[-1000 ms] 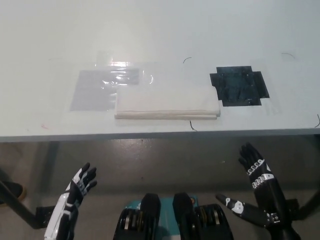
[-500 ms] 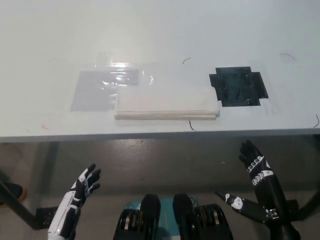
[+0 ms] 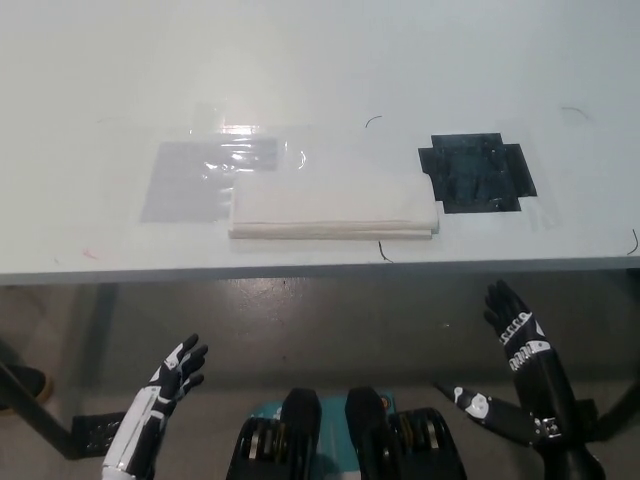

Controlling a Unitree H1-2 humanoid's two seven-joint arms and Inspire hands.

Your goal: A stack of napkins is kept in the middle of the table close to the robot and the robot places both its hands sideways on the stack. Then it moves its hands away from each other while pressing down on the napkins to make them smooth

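Looking at my fingers first: those of the white left hand (image 3: 172, 378) are spread apart and point up and a little to the right, holding nothing, and the hand hangs below the table's near edge at the lower left, over the grey floor (image 3: 300, 330). My black right hand (image 3: 510, 325) is at the lower right, also below the table edge, with its fingers extended upward and close together, the thumb sticking out low to the left, and nothing in its grasp. Neither hand touches the table (image 3: 320, 60) or anything on it. The stack of napkins (image 3: 333, 212) lies flat on the pale tabletop, near the front edge and roughly in the middle of my view, a long white rectangle with its layered edge facing me. Its left end overlaps a clear plastic sheet (image 3: 195, 180) taped or laid flat on the table, which shows glare along its top. To the right of the stack, right up against it, a black cross-shaped patch (image 3: 478, 172) is stuck on the surface. A few thin dark curved marks are scattered on the tabletop, one just in front of the napkins at the table edge
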